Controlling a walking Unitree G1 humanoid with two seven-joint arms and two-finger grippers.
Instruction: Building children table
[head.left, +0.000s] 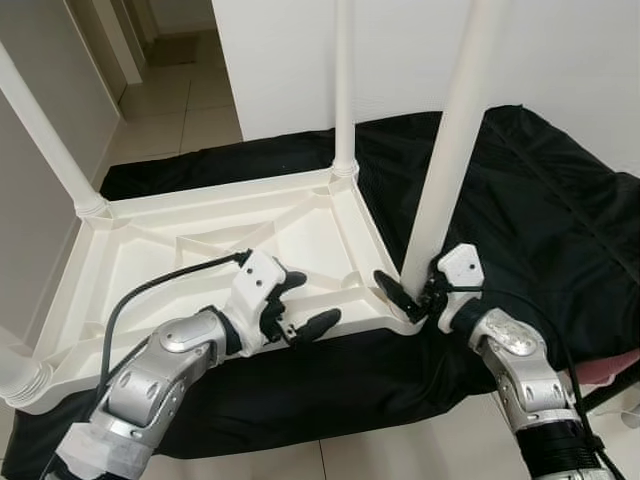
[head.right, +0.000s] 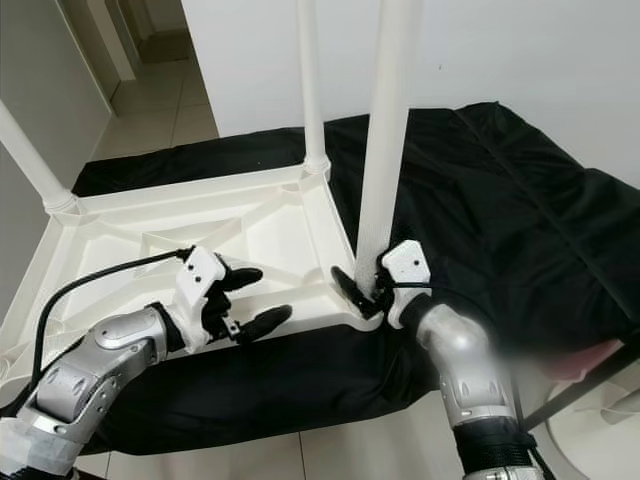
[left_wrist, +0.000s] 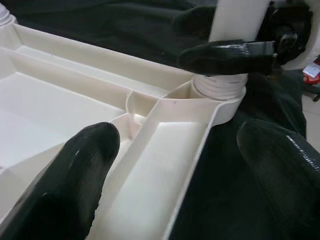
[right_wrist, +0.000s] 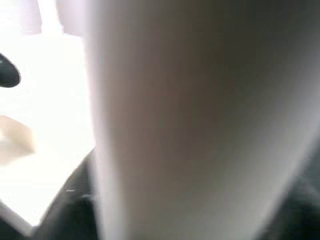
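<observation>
Right claw (head.left: 418, 290) clamped on white leg (head.left: 452, 150) seated in upturned tabletop (head.left: 180, 250) corner socket; left claw (head.left: 305, 300) spread wide nearby.

White wall (head.left: 300, 60) behind, pale tiled floor (head.left: 180, 110) running into a hallway at the far left, black cloth (head.left: 540, 190) spread over a raised table, bright even light

We take this for a room in a home. The floor (head.left: 190, 110) is laid with pale, glossy tiles, and plain white walls (head.left: 560, 60) stand close on the far side. At far left a narrow hallway (head.left: 165, 40) leads away past a door frame (head.left: 125, 45). A black sheet (head.left: 560, 200) is spread over a raised table.
</observation>
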